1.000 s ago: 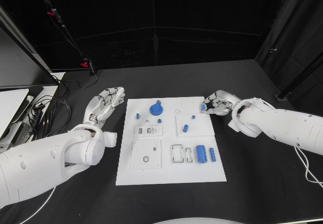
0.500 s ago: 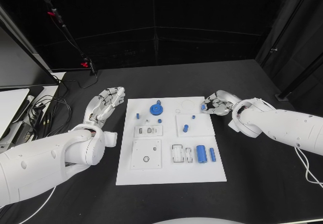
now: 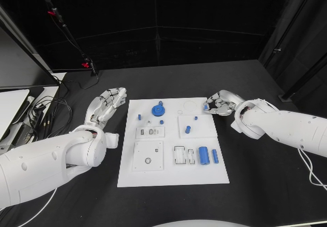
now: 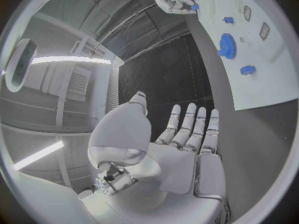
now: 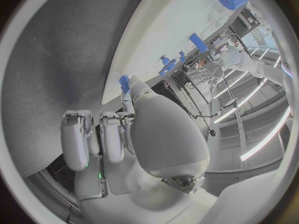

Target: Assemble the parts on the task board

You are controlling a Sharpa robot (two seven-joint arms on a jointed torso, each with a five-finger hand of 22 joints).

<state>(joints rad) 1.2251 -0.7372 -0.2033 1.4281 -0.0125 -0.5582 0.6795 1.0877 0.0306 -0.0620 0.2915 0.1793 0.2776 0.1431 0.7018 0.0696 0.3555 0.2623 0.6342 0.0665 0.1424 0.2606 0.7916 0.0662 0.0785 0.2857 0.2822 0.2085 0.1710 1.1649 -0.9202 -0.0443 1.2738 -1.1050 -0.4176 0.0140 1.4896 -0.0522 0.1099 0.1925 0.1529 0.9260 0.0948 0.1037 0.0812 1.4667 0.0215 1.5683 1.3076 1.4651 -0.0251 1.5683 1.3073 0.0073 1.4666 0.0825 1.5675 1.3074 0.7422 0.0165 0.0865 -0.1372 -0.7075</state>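
Left hand is held open and upright above the black table at the 9 o'clock side of the task board, fingers straight, spread slightly, holding nothing; the left wrist view shows the same open palm apart from the board edge.

Right hand sits at the board's 2 o'clock corner, fingers curled in. A small blue part is pinched at the fingertips, over the board's right edge. The right wrist view shows this blue part at the tip of a finger, close to the white board edge.

Board contents, near to far in the head view:
- Near left: a white square plate with an oval opening.
- Near right: a white slotted holder, a large blue cylinder just beside it, and a smaller blue cylinder at its 3 o'clock.
- Middle left: a white block with two small grey inserts.
- Middle right: a white square carrying a short blue peg.
- Far left: a blue gear, with a small blue pin at its 8 o'clock.
- Far right: a thin pale ring, near the right hand.
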